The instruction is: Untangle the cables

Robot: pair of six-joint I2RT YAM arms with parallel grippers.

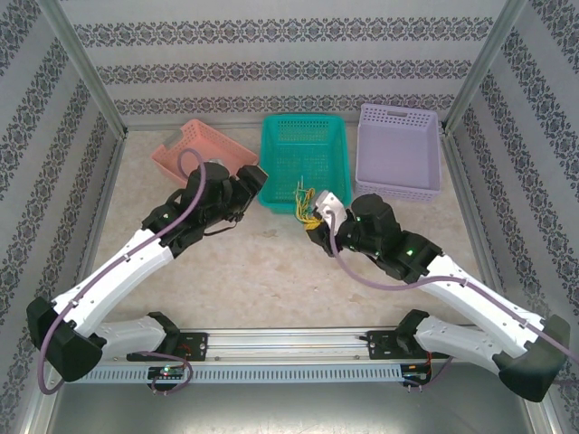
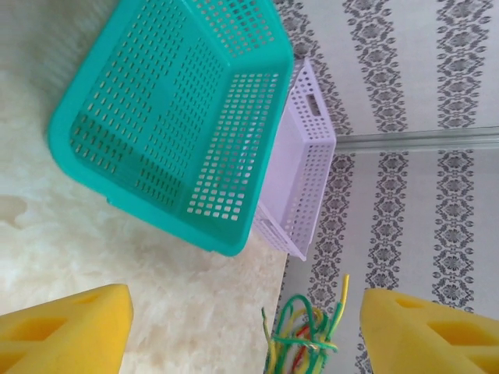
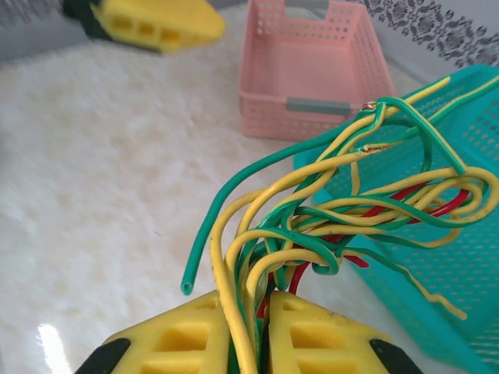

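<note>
near the middle of the table, your right gripper was clamped down on the cables. its yellow pads were pressed together on the root of the bunch. yellow, green and red strands fanned up and away from the pads in a loose knot, lifted off the table. one green end curled free to the left. seen from above, the bunch hung just at the near edge of the teal basket. a little farther and to the left, your left gripper had its jaws spread wide. the cables showed in the gap between its fingers, seemingly beyond them and not gripped, though the wrist view was too tight to be sure. along the far side, the pink basket stood left, the teal one in the middle and the purple basket right.
</note>
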